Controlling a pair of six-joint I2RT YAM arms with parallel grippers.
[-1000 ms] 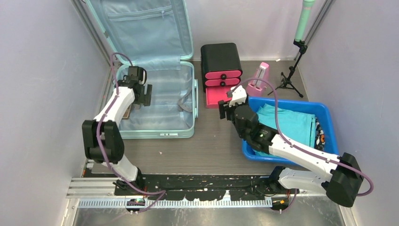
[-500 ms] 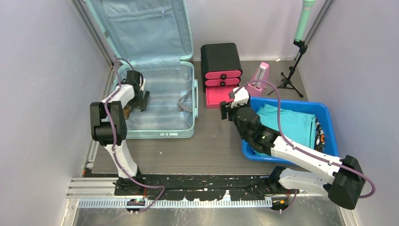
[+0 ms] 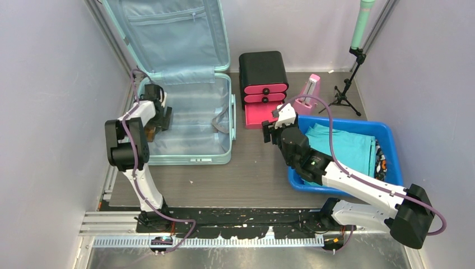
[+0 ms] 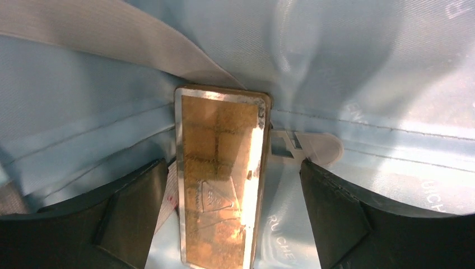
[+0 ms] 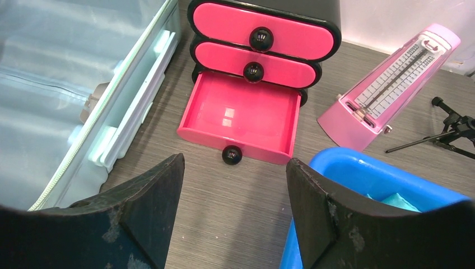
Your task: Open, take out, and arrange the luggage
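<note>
Since half a second ago the left fingers (image 4: 131, 218) are edging toward the left wall of the luggage (image 3: 196, 131) | spread apart, gripping nothing, golden packet (image 4: 218, 179) lying between them | luggage lying open beneath them on the desk (image 3: 252, 174) | right fingers (image 5: 148, 216) hovering parted and empty, pink drawer (image 5: 241, 117) just ahead

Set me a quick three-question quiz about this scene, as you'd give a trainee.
1. True or false: the suitcase is shut.
2. Which drawer of the drawer box is pulled out? A top, B middle, C bottom.
3. Missing word: the teal cloth lies in the blue ___.
Key: 1 false. 2 C. 3 tub.
</note>
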